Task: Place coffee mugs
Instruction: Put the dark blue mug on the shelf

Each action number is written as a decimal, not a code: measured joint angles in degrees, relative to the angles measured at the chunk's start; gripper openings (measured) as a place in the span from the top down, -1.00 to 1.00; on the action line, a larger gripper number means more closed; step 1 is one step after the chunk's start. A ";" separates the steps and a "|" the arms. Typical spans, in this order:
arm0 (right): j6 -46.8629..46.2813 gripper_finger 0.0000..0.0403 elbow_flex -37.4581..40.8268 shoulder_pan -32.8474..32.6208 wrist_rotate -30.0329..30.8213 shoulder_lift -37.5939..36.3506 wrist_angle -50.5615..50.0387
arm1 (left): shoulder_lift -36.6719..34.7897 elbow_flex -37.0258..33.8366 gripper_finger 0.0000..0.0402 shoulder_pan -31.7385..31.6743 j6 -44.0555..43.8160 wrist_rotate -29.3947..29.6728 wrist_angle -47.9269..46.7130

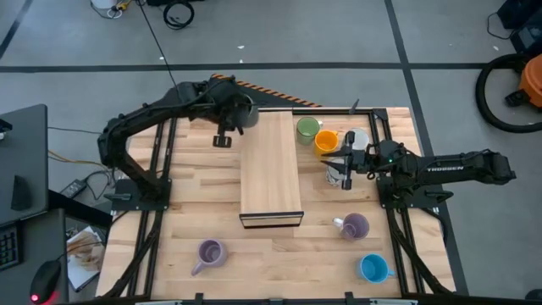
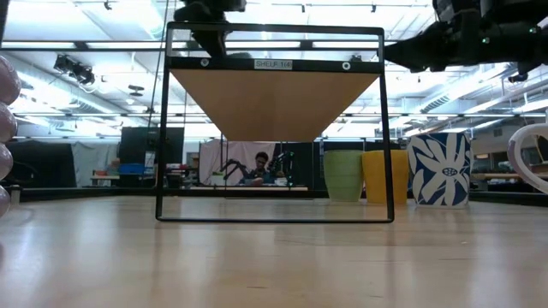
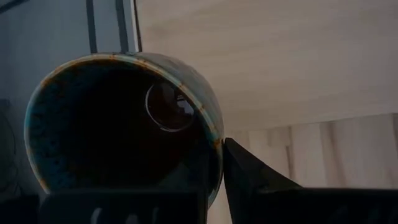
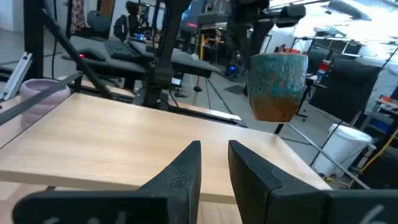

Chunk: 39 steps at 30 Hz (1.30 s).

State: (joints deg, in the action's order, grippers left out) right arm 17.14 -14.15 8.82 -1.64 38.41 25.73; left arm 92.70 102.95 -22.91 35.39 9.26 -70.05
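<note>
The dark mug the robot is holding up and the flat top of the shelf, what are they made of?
The dark brown mug with teal speckles, held by the left gripper, looks like glazed ceramic: its mottled surface and a glint inside suggest a shiny glaze. The pale flat shelf top looks like light wood, smooth and matte with faint grain, perhaps plywood. Its thin frame looks like black metal.

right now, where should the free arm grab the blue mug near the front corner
Take the blue mug by its rim wall, coming straight down from above. It stands upright with its mouth open upward and its handle to one side, so one finger could go inside, away from the handle.
</note>
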 joint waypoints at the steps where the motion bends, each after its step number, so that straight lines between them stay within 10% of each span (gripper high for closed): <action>1: 0.32 0.57 0.00 0.00 0.35 0.02 0.16 | 1.06 1.67 0.85 -0.12 -0.17 0.00 -1.06; 12: 3.09 0.57 0.00 0.00 3.68 0.05 2.89 | 16.59 24.95 0.85 1.01 -3.68 -3.53 -20.59; 39: 2.98 0.57 0.00 0.00 3.53 0.05 3.10 | 18.11 22.93 0.82 -2.62 0.05 -4.66 -18.69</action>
State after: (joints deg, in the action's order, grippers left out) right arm 20.12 -14.15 8.82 1.89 38.46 28.83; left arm 110.80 125.89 -25.53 35.44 4.60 -88.74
